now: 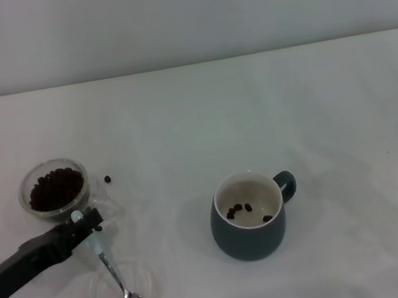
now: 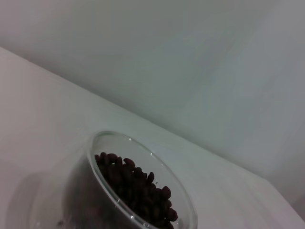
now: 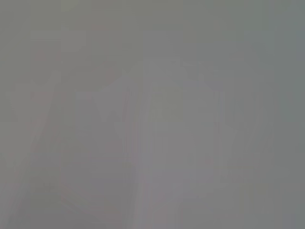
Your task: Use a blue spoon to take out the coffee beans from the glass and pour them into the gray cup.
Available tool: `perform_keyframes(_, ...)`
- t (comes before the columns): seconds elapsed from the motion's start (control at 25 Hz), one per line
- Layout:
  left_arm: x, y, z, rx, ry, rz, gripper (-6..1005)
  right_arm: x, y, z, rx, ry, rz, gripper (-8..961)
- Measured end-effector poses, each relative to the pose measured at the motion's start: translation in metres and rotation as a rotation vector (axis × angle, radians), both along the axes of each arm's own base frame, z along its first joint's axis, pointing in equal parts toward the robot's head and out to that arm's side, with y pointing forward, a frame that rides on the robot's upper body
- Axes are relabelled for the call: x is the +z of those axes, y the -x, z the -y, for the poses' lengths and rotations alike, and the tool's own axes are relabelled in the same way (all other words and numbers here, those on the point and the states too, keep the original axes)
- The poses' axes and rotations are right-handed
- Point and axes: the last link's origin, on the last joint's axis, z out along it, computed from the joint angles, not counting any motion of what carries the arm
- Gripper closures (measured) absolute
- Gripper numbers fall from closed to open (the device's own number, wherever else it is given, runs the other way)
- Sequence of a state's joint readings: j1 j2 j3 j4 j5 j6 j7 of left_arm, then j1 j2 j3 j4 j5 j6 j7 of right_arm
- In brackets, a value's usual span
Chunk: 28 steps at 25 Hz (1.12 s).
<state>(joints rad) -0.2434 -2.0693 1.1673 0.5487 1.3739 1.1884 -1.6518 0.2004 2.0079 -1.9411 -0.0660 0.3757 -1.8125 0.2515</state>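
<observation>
Nearest the robot, a flat round clear glass dish is lying on the white tabletop, and the shiny metal bowl of the blue spoon is resting inside it. The spoon's slim metal neck is running up and away from the dish to the pale handle, whose top is sitting at the tip of the left gripper. The gripper is a dark, blocky piece on a long black arm reaching in from the left edge, with a thin red wire trailing below it; its fingers are opening around the spoon handle, with a small gap between them.

Just beyond the gripper, the glass is standing upright, a small clear round vessel with thick transparent walls, filled well up with coffee beans that are showing as a dark, glossy, pebbly heap. In the left wrist view the glass is filling the lower part of the picture, its smooth rim curving around the heaped beans. One stray bean is lying on the tabletop just beside the glass.

Toward the middle, well apart from the glass, the gray cup is standing upright, rounded and matte dark blue-gray with a cream inside and a small loop handle pointing right. A few beans are lying in its bottom.

The right gripper is not showing in any view; the right wrist view is giving only a blank gray field.
</observation>
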Motion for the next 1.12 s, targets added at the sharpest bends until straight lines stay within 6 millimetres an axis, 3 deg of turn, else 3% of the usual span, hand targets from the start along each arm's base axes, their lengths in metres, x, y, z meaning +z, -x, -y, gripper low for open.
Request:
perform_keyframes(0.28, 0.007, 0.010, 0.004, 0.026, -0.044, -0.003, 542, 0.001, 0.001, -0.001, 0.004, -0.006, -0.001, 559)
perform_keyframes(0.72, 0.007, 0.018, 0.014, 0.033, -0.067, -0.021, 411, 0.001, 0.002, -0.002, 0.010, -0.008, -0.002, 559)
perform_keyframes(1.12, 0.014, 0.029, 0.038, 0.022, -0.132, -0.019, 413, 0.001, 0.002, -0.003, 0.009, -0.010, -0.001, 559)
